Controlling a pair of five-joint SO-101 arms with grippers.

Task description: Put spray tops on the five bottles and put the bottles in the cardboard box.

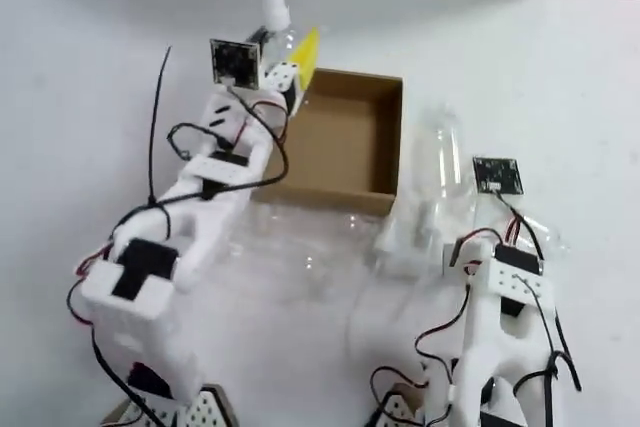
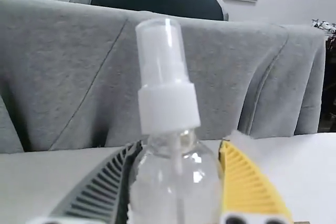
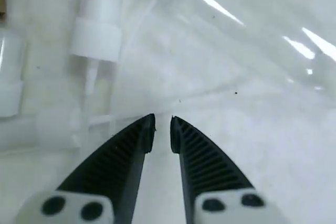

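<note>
2 left fingers (image 2: 247, 187) clamp a spray-topped bottle (image 2: 173, 182); the right fingers (image 3: 126, 166) stand barely apart.

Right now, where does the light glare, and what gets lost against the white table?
Right wrist view: bright streaks of glare cross the clear plastic, and a loose spray top nearly melts into the white. High view: the clear bottles beside the cardboard box fade into the table. Left wrist view: the held bottle's white top stands out against grey fabric.

Capped bottle (image 1: 276, 19) beyond box (image 1: 345, 137) far-left corner; loose bottles (image 1: 438, 165) right of box.
</note>
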